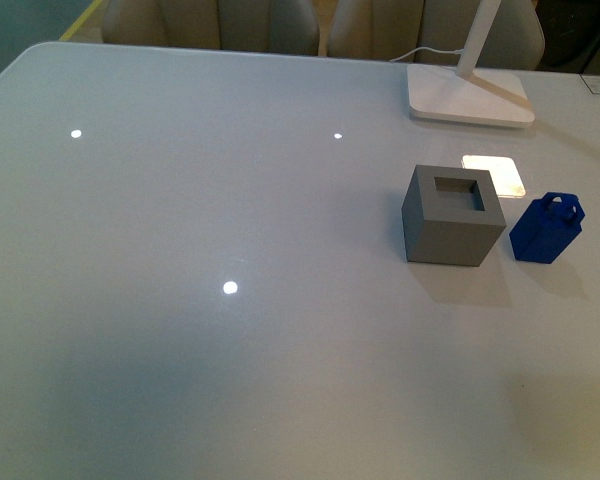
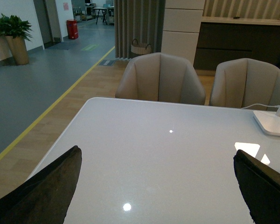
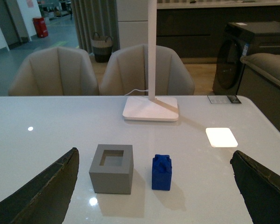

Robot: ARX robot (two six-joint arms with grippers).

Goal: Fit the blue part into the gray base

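- The task looks to be at its very start. Nothing is gripped, and the blue part, a small dark-blue plastic block with a squarish body and a looped top, stands outside the gray base, a matte gray cube with a square hole in its top face.
- The blue part stands upright on the glossy pale-gray table. It is just beside the gray base, on the robot's right of it, with a narrow gap between them.
- Both sit on the right half of the table, in front of a flat white lamp base.
- The hole in the gray base is shadowed and appears empty.
- The left gripper is released. Its dark fingers are spread wide, with only bare table between them.
- The right gripper is also released and empty. It hangs above the table with the blue part and the gray base ahead of it.
- Neither arm shows in the front view.
- The next move probably falls to the right arm, which faces both pieces. It would need to descend over the blue part and close on its body or loop.
- The block should be kept upright so that its square body can line up with the square hole.
- The blue part is smaller than the cube, and the fit looks fairly close.
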